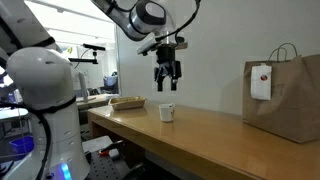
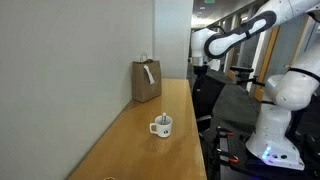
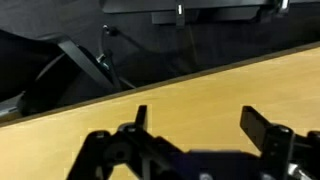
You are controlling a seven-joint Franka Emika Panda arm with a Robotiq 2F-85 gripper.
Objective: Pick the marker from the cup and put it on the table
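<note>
Nearest the wrist camera, the gripper (image 3: 198, 140) fills the lower edge of the wrist view. Its two dark fingers (image 3: 258, 125) are set wide apart, with nothing between them but bare table (image 3: 210, 85). In an exterior view the gripper hangs high in the air, and the cup (image 1: 167, 113) stands on the wood well below the fingertips, roughly under them from that angle. The wrist view shows no cup between the fingers, so how well they line up over it cannot be told. The marker (image 2: 163, 118) is in the cup, a short pale stick rising just past the rim, untouched. As I judge it, the task is at its start: this is the approach to the cup, with the pick not yet begun. The next move calls for centring the spread fingers over the marker's top and descending straight. They must then close on the thin stick above the rim without knocking the light cup, which would likely tip or slide on the smooth surface. The tabletop is long, light-brown wood with a thick edge, and there is bare room beside the cup for setting the marker down. Away to one side of the fingers a brown paper bag (image 1: 290, 95) with handles stands on the table; to the other side lies a shallow tan tray (image 1: 128, 102). A plain pale wall (image 2: 60, 70) runs along the table, and dark lab equipment sits beyond its open edge.
</note>
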